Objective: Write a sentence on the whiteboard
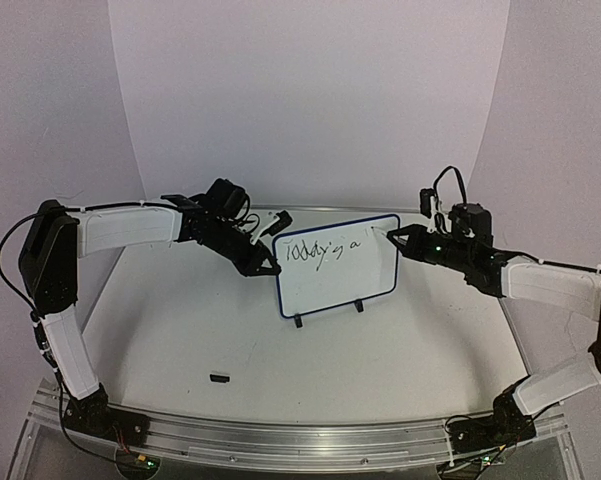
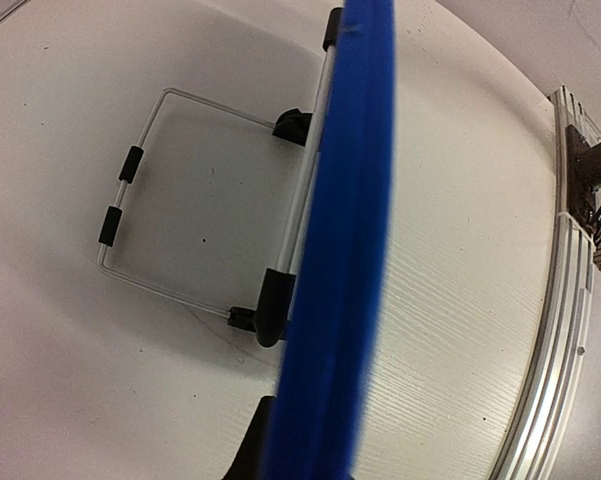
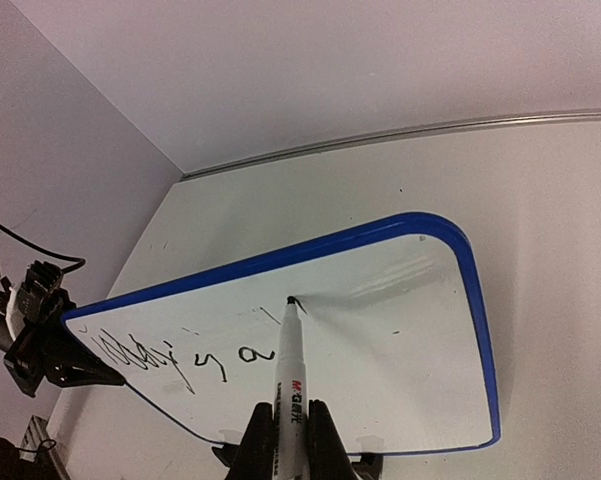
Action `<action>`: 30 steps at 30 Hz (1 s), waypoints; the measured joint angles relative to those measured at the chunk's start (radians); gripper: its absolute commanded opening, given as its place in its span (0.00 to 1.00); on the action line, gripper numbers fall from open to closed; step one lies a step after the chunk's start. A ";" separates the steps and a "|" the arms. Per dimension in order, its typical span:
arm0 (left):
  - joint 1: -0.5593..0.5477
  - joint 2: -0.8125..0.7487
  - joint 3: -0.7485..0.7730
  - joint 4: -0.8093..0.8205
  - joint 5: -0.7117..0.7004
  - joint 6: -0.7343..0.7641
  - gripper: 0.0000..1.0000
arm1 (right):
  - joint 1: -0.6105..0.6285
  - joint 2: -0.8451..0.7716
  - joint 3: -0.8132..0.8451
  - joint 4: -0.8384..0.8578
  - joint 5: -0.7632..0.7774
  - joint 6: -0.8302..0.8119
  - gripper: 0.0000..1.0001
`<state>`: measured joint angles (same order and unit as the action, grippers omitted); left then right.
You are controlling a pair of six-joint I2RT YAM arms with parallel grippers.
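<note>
Closest to the right wrist camera, a black-and-white marker pen (image 3: 290,385) is clamped upright between the fingers of the right tool (image 3: 285,445). Its tip touches the whiteboard (image 1: 365,275) just right of the last written letter. The whiteboard stands near the middle of the table (image 1: 180,330), leaning back on two small black feet and a thin wire stand (image 2: 111,225). The sentence (image 3: 180,355) is only begun: one line of black script, roughly "Today is a", across the upper left.

The left tool (image 1: 265,262) sits at the board's left edge and appears closed on the blue rim, which runs down the middle of the left wrist view.

The board looks light, thin and stiff, with a slick face, so pen pressure could probably tip or slide it. The rim at a side edge, away from the ink, seems the safest place to hold. Fresh writing would likely smear if brushed.

A small black object (image 1: 219,378), perhaps the pen's cap, lies well apart on the table. Only the right tool and its pen stand before the unwritten right half.
</note>
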<state>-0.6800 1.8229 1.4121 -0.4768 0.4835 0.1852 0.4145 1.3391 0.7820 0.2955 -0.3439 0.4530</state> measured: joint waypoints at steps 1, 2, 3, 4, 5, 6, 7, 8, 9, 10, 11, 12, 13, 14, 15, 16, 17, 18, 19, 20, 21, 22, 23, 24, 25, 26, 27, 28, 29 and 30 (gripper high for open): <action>0.000 0.000 0.001 -0.002 0.000 0.000 0.00 | 0.000 0.005 0.003 0.001 -0.007 0.000 0.00; 0.000 0.000 0.002 -0.003 0.000 0.000 0.00 | 0.000 0.010 0.005 0.003 -0.014 0.000 0.00; 0.000 0.000 0.002 -0.003 0.000 0.000 0.00 | 0.000 0.015 0.007 0.003 -0.020 0.000 0.00; 0.000 0.000 0.002 -0.003 0.000 0.000 0.00 | 0.000 0.019 0.008 0.003 -0.025 0.000 0.00; 0.000 0.000 0.002 -0.003 0.000 0.000 0.00 | 0.000 0.022 0.009 0.003 -0.032 0.000 0.00; 0.000 0.000 0.002 -0.003 0.000 0.000 0.00 | 0.000 0.024 0.009 0.003 -0.037 0.000 0.00; 0.000 0.000 0.002 -0.003 0.000 0.000 0.00 | 0.000 0.026 0.009 0.003 -0.042 0.000 0.00; 0.000 0.000 0.002 -0.003 0.000 0.000 0.00 | 0.000 0.027 0.009 0.003 -0.044 0.000 0.00; 0.000 0.000 0.002 -0.003 0.000 0.000 0.00 | 0.000 0.028 0.009 0.003 -0.046 0.000 0.00; 0.000 0.000 0.002 -0.003 0.000 0.000 0.00 | 0.000 0.028 0.009 0.003 -0.046 0.000 0.00; 0.000 0.000 0.002 -0.003 0.000 0.000 0.00 | 0.000 0.028 0.009 0.003 -0.046 0.001 0.00; 0.000 0.000 0.002 -0.003 0.000 0.000 0.00 | 0.000 0.028 0.009 0.003 -0.046 0.001 0.00; 0.000 0.000 0.002 -0.003 0.000 0.000 0.00 | 0.000 0.028 0.008 0.003 -0.046 0.001 0.00; 0.000 0.000 0.002 -0.003 0.000 0.000 0.00 | 0.000 0.028 0.007 0.004 -0.046 0.001 0.00; 0.000 0.000 0.002 -0.003 0.000 0.000 0.00 | 0.000 0.028 0.005 0.005 -0.046 0.002 0.00; 0.000 0.000 0.002 -0.003 0.000 0.000 0.00 | 0.000 0.028 0.001 0.006 -0.046 0.003 0.00; 0.000 0.000 0.002 -0.003 0.000 0.000 0.00 | 0.000 0.028 -0.005 0.008 -0.046 0.004 0.00; 0.000 0.000 0.002 -0.003 0.000 0.000 0.00 | 0.000 0.028 -0.014 0.010 -0.046 0.004 0.00; 0.000 0.000 0.002 -0.003 0.000 0.000 0.00 | 0.000 0.028 -0.023 0.010 -0.046 0.006 0.00; 0.000 0.000 0.002 -0.004 0.000 0.000 0.00 | 0.000 0.028 -0.032 0.010 -0.046 0.007 0.00; 0.000 0.000 0.002 -0.004 -0.001 0.000 0.00 | 0.000 0.028 -0.041 0.009 -0.045 0.009 0.00; 0.000 0.000 0.002 -0.004 -0.001 0.000 0.00 | 0.000 0.028 -0.048 0.009 -0.045 0.010 0.00; 0.000 0.000 0.002 -0.004 -0.001 0.000 0.00 | 0.000 0.028 -0.053 0.008 -0.045 0.011 0.00; 0.000 0.000 0.002 -0.003 -0.001 0.001 0.00 | 0.000 0.028 -0.060 0.008 -0.044 0.012 0.00; 0.000 0.000 0.002 -0.004 -0.001 0.001 0.00 | 0.000 0.028 -0.065 0.008 -0.043 0.012 0.00; 0.000 0.000 0.002 -0.004 -0.001 0.001 0.00 | 0.000 0.028 -0.068 0.007 -0.043 0.012 0.00; 0.000 0.000 0.002 -0.004 -0.001 0.001 0.00 | 0.000 0.028 -0.071 0.007 -0.043 0.013 0.00; 0.000 0.000 0.002 -0.004 -0.001 0.001 0.00 | 0.000 0.028 -0.072 0.007 -0.043 0.013 0.00; 0.000 0.000 0.002 -0.004 -0.001 0.001 0.00 | 0.000 0.029 -0.074 0.008 -0.043 0.014 0.00; 0.000 0.000 0.002 -0.004 -0.001 0.001 0.00 | 0.000 0.031 -0.075 0.008 -0.043 0.015 0.00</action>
<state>-0.6804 1.8229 1.4139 -0.4805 0.4821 0.1864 0.4145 1.3703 0.7072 0.3039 -0.3870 0.4680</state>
